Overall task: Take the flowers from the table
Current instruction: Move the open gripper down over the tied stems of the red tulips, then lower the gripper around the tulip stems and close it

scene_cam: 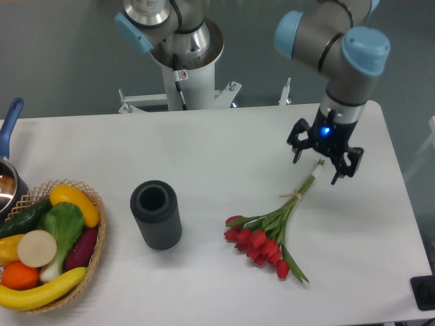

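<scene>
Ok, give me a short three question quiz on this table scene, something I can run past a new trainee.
1. True or false: the gripper is already shut on the flowers.
2. Which end of the flowers lies nearest the gripper: A) the red blooms, B) the stem tips, C) the pale band?
3. What stands on the table between the wicker basket and the flowers?

Key
1. False. The fingers are spread, over the stem tips, and nothing is held.
2. B. The stems point up and right towards the gripper, and the blooms lie at the near end.
3. The dark grey ribbed cylinder, upright with its opening on top.
</scene>
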Available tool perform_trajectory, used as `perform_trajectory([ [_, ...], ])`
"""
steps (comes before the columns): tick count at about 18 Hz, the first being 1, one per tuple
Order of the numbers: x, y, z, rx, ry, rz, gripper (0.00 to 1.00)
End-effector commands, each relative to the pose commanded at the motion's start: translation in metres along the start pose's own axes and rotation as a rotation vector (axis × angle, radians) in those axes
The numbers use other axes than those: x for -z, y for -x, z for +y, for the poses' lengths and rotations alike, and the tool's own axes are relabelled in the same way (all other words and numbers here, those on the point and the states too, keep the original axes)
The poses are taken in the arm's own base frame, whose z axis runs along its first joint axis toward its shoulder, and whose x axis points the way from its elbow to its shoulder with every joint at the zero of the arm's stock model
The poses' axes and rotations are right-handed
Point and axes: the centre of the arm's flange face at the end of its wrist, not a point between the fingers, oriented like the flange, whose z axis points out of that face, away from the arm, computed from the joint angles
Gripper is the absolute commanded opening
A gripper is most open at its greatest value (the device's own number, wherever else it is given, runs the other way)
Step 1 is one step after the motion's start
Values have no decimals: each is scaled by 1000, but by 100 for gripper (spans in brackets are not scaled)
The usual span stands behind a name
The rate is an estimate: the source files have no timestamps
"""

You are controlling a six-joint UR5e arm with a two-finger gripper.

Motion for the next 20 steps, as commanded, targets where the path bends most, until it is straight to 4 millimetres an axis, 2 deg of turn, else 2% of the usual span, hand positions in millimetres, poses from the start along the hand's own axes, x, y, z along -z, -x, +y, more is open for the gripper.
perform_trajectory([
  [4, -36, 2, -11, -18, 7, 13, 100],
  [5, -48, -4, -16, -34, 25, 15, 100],
  [8, -55, -7, -15, -35, 65, 17, 100],
  [11, -81, -7, -16, -48, 65, 22, 100],
  [15, -84, -5, -16, -51, 62, 9, 100],
  [17, -92, -5, -14, -47, 66, 20, 100],
  [20, -98, -11, -11, -43, 71, 36, 100],
])
